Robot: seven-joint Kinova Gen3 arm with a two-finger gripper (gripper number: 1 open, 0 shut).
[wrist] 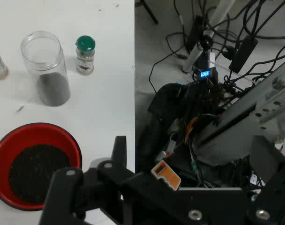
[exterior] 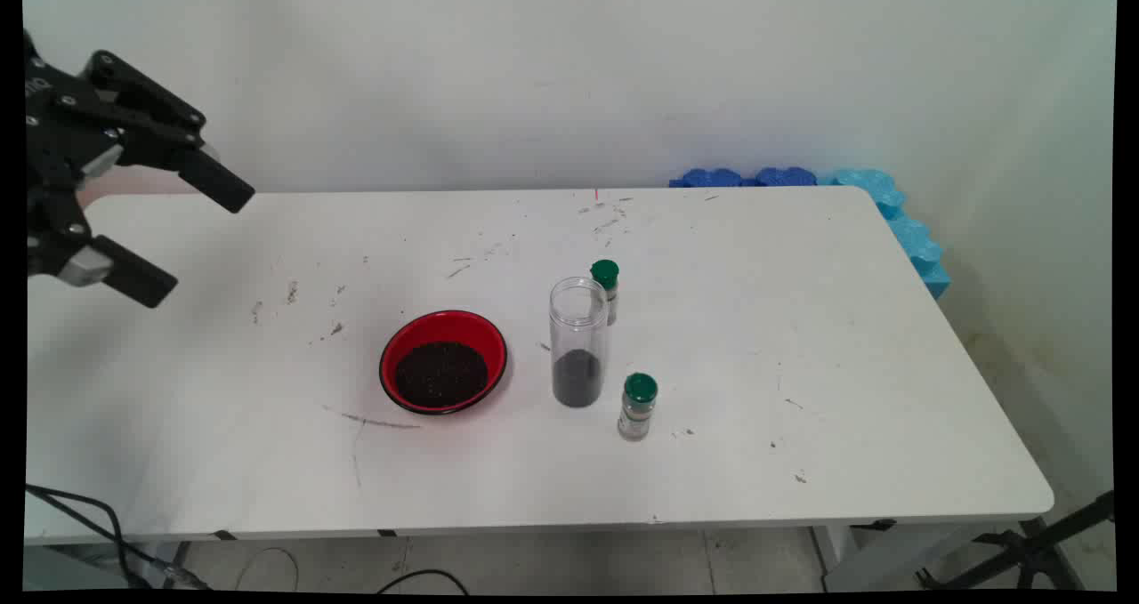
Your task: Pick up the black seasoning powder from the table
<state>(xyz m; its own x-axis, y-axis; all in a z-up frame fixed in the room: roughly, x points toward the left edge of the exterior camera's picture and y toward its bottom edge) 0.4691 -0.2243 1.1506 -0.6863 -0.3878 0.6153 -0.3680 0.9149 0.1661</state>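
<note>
While the gripper (exterior: 182, 239) hangs at the far left above the white desk (exterior: 801, 364), its jaws stand wide apart and hold nothing. One red bowl (exterior: 443, 361), black outside and filled with dark grains, sits near the desk's middle. Just right of it stands one tall clear jar (exterior: 578, 342), open-topped, with dark grains in its lower third. Two small green-capped spice bottles flank the jar: one (exterior: 605, 289) just behind it, one (exterior: 637, 406) just in front.
</note>
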